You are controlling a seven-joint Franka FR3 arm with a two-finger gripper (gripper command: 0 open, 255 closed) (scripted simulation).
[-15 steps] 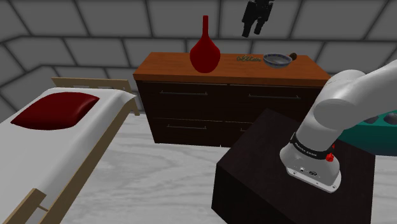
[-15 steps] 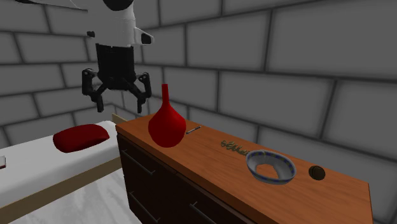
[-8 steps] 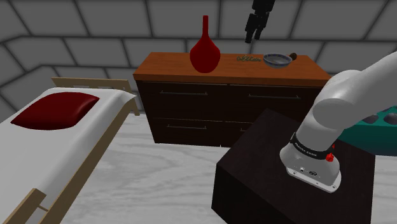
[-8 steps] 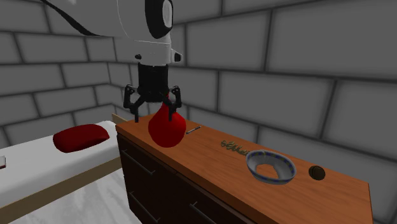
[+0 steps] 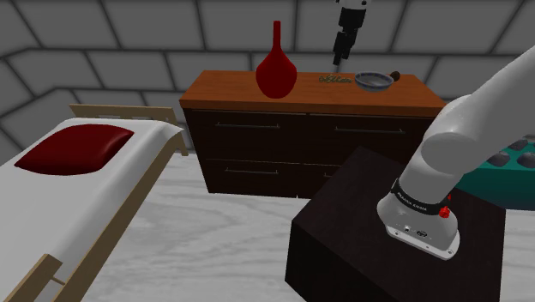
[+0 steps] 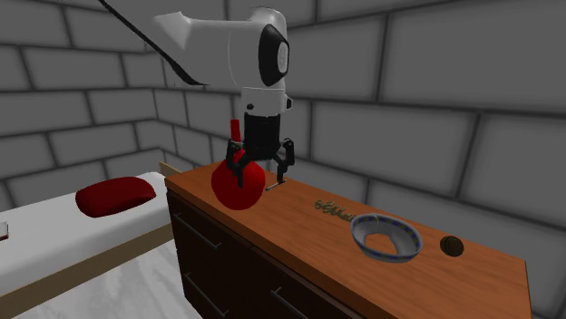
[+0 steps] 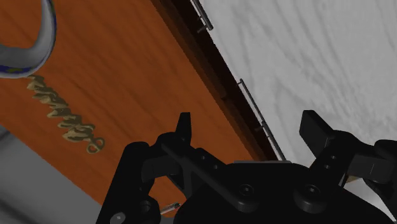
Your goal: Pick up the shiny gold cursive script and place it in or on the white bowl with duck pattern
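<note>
Hovering over dresser top [image 6: 299, 245], gripper [image 6: 262, 174] has fingers spread wide, nothing held; gold script [image 6: 334, 209] lies flat on wood btwn red vase [image 6: 238, 186] and bowl [image 6: 367, 240], nearer bowl; grey block wall [image 6: 435, 82] behind; bed [image 6: 54, 236] w/ red pillow [image 6: 113, 195] adjacent; marbled floor [image 5: 214, 240].

You had dim, even light in both exterior views, the grey walls [image 5: 103, 34] murky toward the upper corners. The red vase [image 5: 276, 75] carried a soft sheen, and the pale floor [image 7: 318, 57] rendered brightest in the wrist view.
</note>
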